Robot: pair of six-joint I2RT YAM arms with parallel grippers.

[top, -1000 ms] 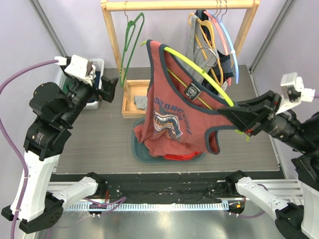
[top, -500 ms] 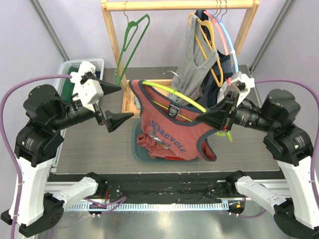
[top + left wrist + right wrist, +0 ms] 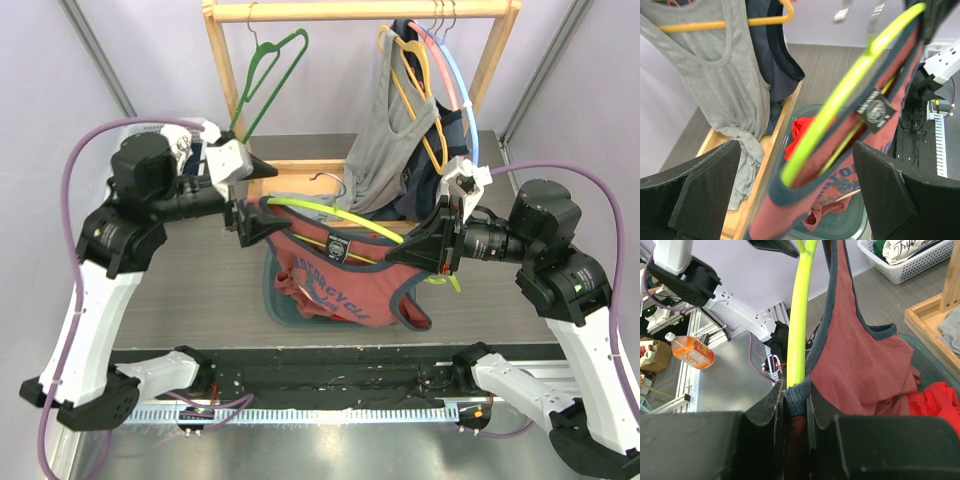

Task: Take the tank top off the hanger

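Top external view shows the red tank top (image 3: pixel 350 295) draped on the lime hanger (image 3: pixel 340 215), which is carried in the air between the two arms. The long axis of the hanger runs almost level, from the left arm's side to the right arm's side. The right gripper (image 3: pixel 443 243) is clenched on the right end of the hanger. In the right wrist view the blue trim of the strap is pinched there together with the lime bar. The left gripper (image 3: pixel 262 200) has its jaws wide apart and grasps nothing. It stands at the left end of the hanger, and in the left wrist view that shoulder, with the trim over it, lies straight ahead between the fingers. Whether they touch it I cannot tell. The body of the tank top sags below the hanger toward a teal bin (image 3: pixel 272 300). I judge the free left arm is the nearer one to pull the cloth off that left end, taking fabric only and not the bar.
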